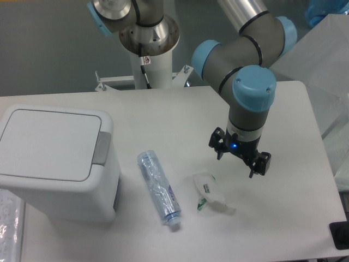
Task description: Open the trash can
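The trash can sits at the surface's left edge, lid shut. Rigid, light plastic, I judge; best pressed at its grey latch. The claw hangs well right of the can, jaws apart, holding nothing.

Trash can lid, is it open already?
No, the flat lid lies shut on the trash can, and the gripper is far off.

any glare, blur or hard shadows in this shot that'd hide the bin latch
Fixed camera: lighting is soft and even, shadows faint. The trash can and its grey latch read clearly, no glare. The clear bottle shows small highlights; the gripper is dark, but its fingers are easy to resolve.
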`<state>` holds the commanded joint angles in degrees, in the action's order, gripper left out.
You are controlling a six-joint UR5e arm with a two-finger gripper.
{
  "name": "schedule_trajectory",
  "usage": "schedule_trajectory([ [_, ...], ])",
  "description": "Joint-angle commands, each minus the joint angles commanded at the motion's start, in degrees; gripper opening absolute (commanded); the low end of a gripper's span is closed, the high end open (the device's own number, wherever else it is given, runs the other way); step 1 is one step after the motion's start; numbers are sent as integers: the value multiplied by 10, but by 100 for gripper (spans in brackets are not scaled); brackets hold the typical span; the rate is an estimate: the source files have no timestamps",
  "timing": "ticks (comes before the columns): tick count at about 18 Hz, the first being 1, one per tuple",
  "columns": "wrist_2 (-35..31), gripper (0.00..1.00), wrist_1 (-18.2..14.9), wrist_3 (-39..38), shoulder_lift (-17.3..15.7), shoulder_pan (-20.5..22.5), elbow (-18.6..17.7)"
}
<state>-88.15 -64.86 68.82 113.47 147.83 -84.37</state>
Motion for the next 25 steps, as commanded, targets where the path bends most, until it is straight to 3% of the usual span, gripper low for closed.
schedule_trajectory([
  [8,0,100,6,-2,-2,-11,-4],
  [11,5,100,18,-6,-7,-8,-24],
  [17,132,100,18,-179,-34,-13,-24],
  [22,185,100,11,-186,-51,-22,-26],
  [25,253,100,11,-196,-81,-26,-26],
])
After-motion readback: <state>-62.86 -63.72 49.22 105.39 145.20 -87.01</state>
